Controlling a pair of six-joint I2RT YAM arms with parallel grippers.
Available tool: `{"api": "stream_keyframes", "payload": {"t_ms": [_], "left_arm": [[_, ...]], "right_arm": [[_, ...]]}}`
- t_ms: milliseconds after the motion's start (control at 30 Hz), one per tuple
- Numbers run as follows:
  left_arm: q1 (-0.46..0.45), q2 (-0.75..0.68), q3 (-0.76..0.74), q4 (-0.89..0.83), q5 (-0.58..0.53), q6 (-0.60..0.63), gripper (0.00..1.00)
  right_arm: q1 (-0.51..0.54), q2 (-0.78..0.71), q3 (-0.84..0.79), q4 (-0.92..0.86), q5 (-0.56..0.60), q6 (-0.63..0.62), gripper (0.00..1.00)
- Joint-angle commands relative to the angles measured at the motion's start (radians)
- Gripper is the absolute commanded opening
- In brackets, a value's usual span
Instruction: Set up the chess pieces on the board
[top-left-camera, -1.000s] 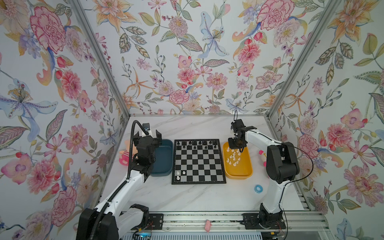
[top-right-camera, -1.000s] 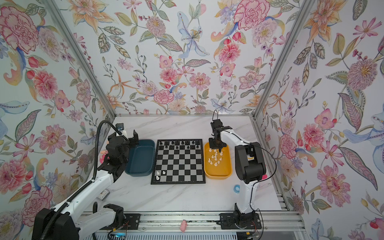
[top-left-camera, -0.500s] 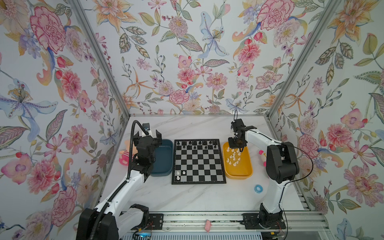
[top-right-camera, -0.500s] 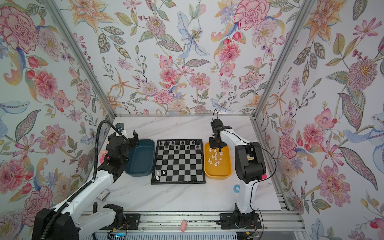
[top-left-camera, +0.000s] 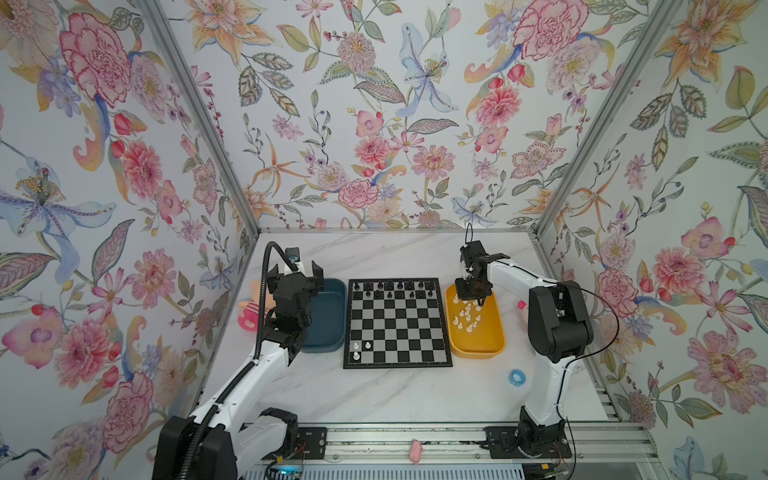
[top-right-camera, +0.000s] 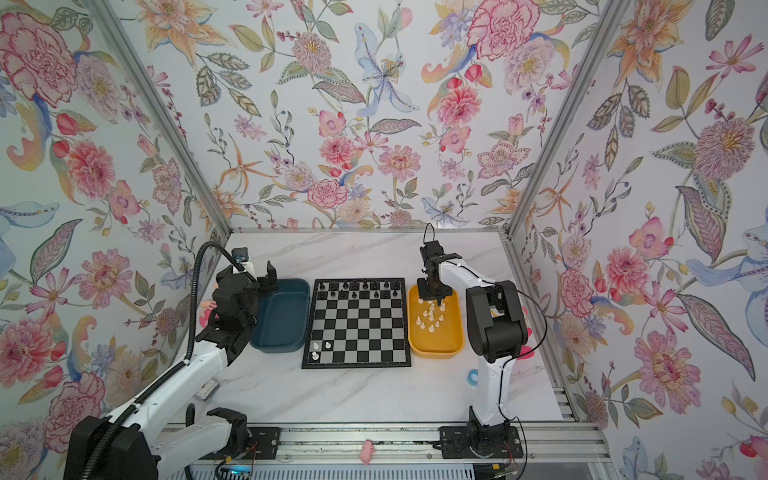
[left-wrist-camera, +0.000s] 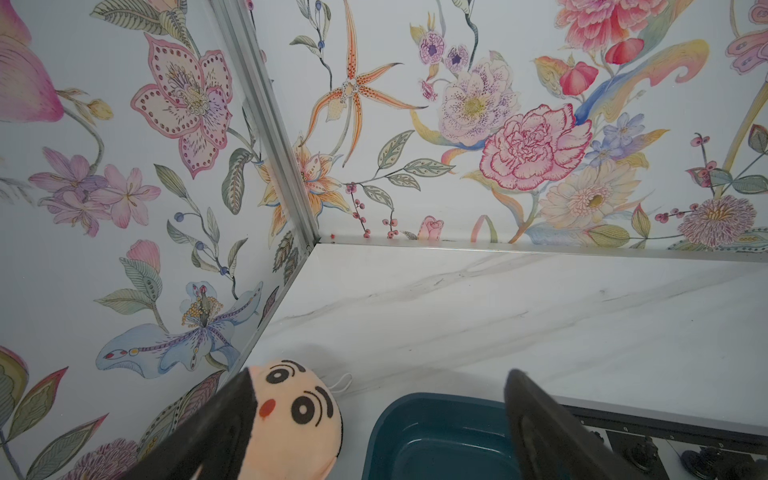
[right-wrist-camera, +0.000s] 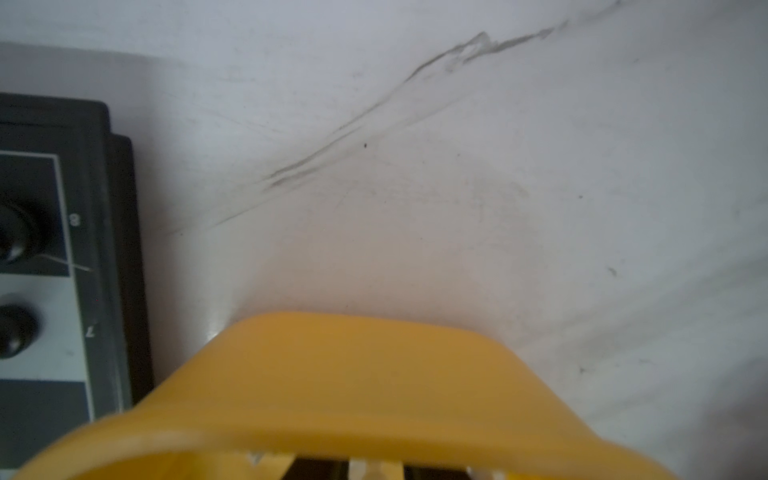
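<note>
We see the board (top-left-camera: 398, 328) lying flat mid-worktop (top-left-camera: 374, 399), with three of the chess pieces (top-left-camera: 356, 345) standing near its 7 o'clock corner and black chessmen (top-left-camera: 390, 286) lining its 12 o'clock edge. More white ones cluster in the yellow tray (top-left-camera: 478, 353) just at the board's 3 o'clock. The right hand (top-left-camera: 469, 296) is down in that tray's 12 o'clock end; we cannot tell whether it is clenched on a piece. The left hand (left-wrist-camera: 380, 382) hangs released, fingers wide apart, by the teal tray's (top-left-camera: 328, 345) 9 o'clock rim, beside a plush toy (left-wrist-camera: 291, 419)
</note>
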Motion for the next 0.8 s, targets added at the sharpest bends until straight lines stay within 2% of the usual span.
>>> {"api": "stream_keyframes", "payload": {"t_ms": [0, 200, 333, 767], "left_arm": [[-0.007, -0.020, -0.013, 0.010, -0.018, 0.006, 0.95], [-0.006, -0.026, -0.016, 0.010, -0.020, 0.006, 0.95], [-0.007, -0.035, -0.018, 0.009, -0.021, 0.008, 0.95], [-0.006, -0.107, -0.055, 0.010, -0.024, 0.019, 0.96]], "right_arm": [[-0.004, 0.015, 0.014, -0.006, 0.008, -0.005, 0.19], [-0.003, -0.002, 0.019, -0.012, 0.010, -0.006, 0.05], [-0.002, -0.025, 0.026, -0.028, 0.011, -0.006, 0.00], [0.061, -0.153, 0.079, -0.148, 0.053, 0.008, 0.00]]}}
